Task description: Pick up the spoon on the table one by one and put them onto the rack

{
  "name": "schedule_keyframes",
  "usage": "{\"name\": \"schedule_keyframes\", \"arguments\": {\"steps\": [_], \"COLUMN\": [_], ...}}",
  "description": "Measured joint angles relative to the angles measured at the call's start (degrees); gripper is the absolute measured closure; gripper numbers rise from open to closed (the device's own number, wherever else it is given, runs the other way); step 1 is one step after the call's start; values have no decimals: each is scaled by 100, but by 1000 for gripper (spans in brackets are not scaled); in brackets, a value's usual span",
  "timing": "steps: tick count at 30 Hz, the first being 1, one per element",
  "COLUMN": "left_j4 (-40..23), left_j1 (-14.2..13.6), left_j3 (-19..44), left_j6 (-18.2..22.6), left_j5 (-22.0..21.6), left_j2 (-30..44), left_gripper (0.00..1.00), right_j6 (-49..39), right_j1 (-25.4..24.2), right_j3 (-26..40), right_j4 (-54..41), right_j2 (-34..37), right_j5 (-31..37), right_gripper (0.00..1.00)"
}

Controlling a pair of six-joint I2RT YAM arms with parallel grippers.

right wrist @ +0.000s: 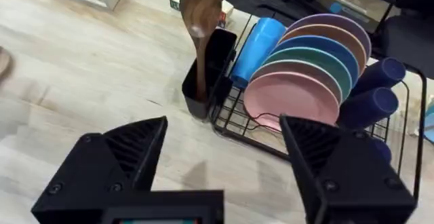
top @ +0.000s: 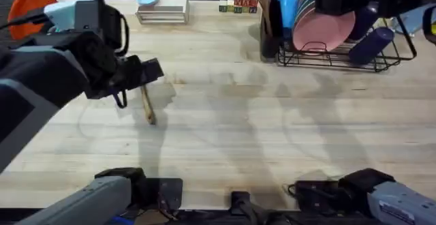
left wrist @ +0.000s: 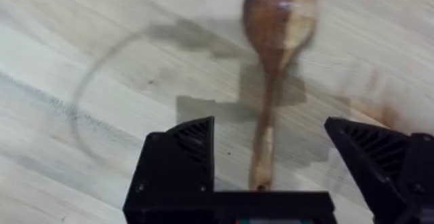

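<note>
One wooden spoon (top: 148, 108) lies flat on the table (top: 231, 123) at the left. Its bowl is hidden under my left gripper (top: 146, 71) in the overhead view. In the left wrist view the spoon (left wrist: 271, 81) lies with its handle between the open fingers of that gripper (left wrist: 271, 166), which do not touch it. A second spoon (right wrist: 199, 20) stands bowl up in the black utensil cup (right wrist: 210, 68) at the near end of the rack (right wrist: 271, 139), also seen from overhead as the rack (top: 340, 60). My right gripper (right wrist: 224, 163) hovers open and empty in front of the rack.
Pink, green and blue plates (top: 320, 24) and dark blue cups (top: 371, 44) fill the rack. A white stacked box (top: 162, 10) and small letter blocks (top: 238, 5) sit along the far edge. An orange object (top: 27, 7) lies at the far left corner.
</note>
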Motion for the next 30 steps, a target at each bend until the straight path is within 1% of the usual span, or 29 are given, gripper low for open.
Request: {"name": "schedule_keyframes", "arguments": {"steps": [4,7,13,14,20,24,26,27,29,30], "left_j4": [4,71,440,577,644,659,649,649,670,690], "left_j1": [386,553,573,573,573,573,573,573,573,573], "left_j3": [0,0,0,0,19,69,109,127,156,166], "left_j6": [21,43,273,330,365,389,389,389,387,383], "left_j5": [147,210,437,499,571,575,578,579,577,574], "left_j2": [296,549,873,1051,1453,1527,1570,1594,1632,1642], "left_gripper": [7,7,8,7,6,14,53,92,194,303], "right_j6": [0,0,0,0,0,0,0,0,0,0], "right_j1": [0,0,0,0,0,0,0,0,0,0], "right_j3": [0,0,0,0,0,0,0,0,0,0], "right_j4": [-3,-3,-4,-4,-4,-4,-9,-7,-9,-8], "right_j2": [0,0,0,0,0,0,0,0,0,0], "right_j5": [0,0,0,1,0,0,0,0,0,0], "right_gripper": [4,4,5,3,4,3,3,4,3,4]}}
